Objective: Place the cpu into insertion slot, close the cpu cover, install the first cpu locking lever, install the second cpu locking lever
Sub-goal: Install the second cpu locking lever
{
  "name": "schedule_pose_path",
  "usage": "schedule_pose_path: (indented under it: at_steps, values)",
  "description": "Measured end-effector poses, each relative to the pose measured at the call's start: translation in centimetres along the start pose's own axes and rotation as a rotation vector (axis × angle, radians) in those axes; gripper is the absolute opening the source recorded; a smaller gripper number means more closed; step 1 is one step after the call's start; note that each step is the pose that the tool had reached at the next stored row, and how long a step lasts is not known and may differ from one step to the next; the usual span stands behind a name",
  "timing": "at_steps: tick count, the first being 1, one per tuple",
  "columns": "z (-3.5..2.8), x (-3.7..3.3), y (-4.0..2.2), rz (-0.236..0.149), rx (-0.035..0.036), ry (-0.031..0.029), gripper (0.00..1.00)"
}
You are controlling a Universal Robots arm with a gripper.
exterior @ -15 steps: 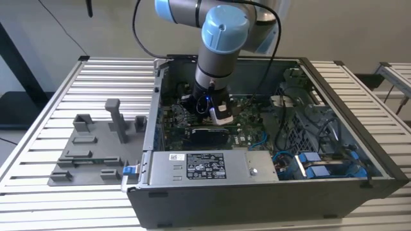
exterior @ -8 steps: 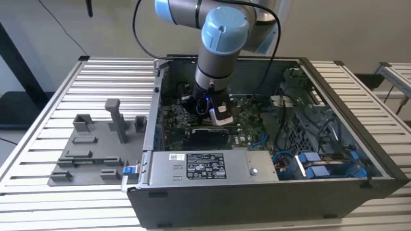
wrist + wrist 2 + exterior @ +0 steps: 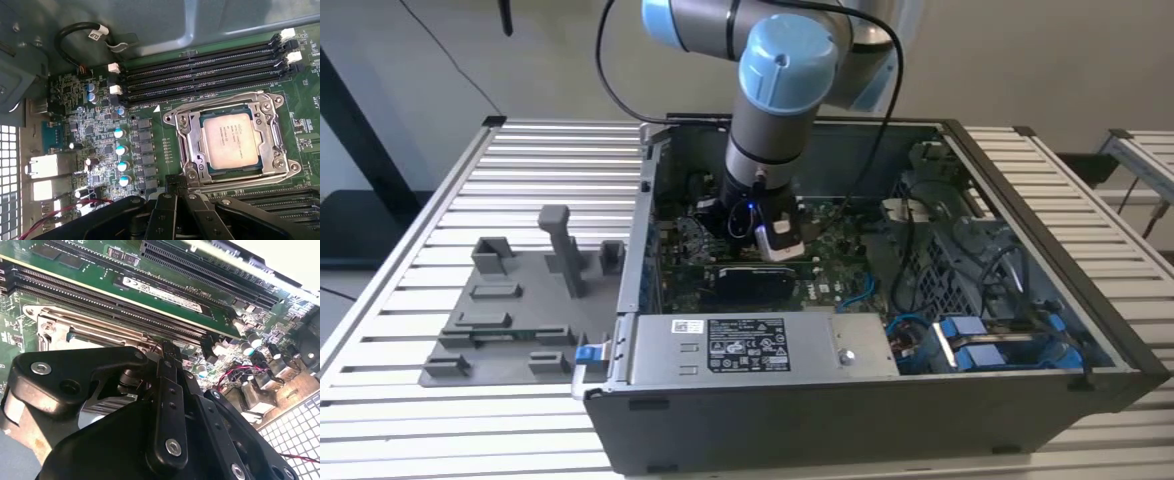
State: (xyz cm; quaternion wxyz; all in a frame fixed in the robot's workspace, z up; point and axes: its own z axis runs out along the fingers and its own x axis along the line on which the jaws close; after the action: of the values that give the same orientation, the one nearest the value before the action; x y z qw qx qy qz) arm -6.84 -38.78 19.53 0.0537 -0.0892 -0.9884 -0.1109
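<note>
In the first wrist view the grey-tan cpu [image 3: 231,140] lies flat in the insertion slot [image 3: 272,150] on the green board. The silver cpu cover [image 3: 192,145] is down flat around it. Thin wire locking levers run along two opposite sides of the socket [image 3: 215,102] [image 3: 240,183]. My black gripper [image 3: 175,197] hangs just beside the socket's edge, its fingers closed together with nothing seen between them. In the second wrist view the gripper [image 3: 167,352] tips sit right at the socket's metal frame [image 3: 55,325]. The exterior view has the gripper [image 3: 767,235] low inside the computer case.
Long black memory slots [image 3: 200,70] run beside the socket, with a row of capacitors [image 3: 120,150] and a looped black cable [image 3: 75,30] further off. A power supply box [image 3: 747,345] fills the case front. A grey fixture plate [image 3: 520,300] lies at the exterior view's left.
</note>
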Motion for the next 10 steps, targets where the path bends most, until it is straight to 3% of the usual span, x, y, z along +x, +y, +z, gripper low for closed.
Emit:
schedule_pose_path:
  at_steps: [5,10]
  values:
    - [-0.02,-0.11,-0.04,0.002,0.0064,0.0042,0.11]
    - [-0.06,-0.33,-0.11,0.005,0.0173,0.011,0.11]
